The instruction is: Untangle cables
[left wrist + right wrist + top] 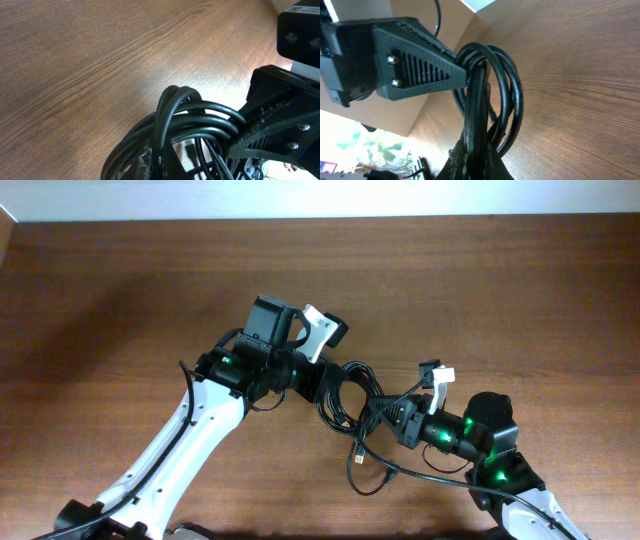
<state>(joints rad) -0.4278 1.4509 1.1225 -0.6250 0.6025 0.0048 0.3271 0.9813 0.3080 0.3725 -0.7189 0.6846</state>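
The cables [345, 392] are a bundle of black loops held above the table between my two grippers. My left gripper [318, 380] is shut on the bundle's left side. My right gripper [376, 413] is shut on its right side. A loose strand with a small plug end [358, 457] hangs toward the front edge. In the left wrist view the cables [190, 120] loop over my left gripper [197, 167], and the right gripper's black finger [272, 132] pinches them. In the right wrist view the cables [492, 85] rise from my right gripper [480, 162], and the left gripper's finger [420, 67] grips their top.
The brown wooden table [500, 290] spreads all round. A pale wall edge [320, 198] runs along the back. The arms' own thicker black wires [440, 478] curve near the right arm's base.
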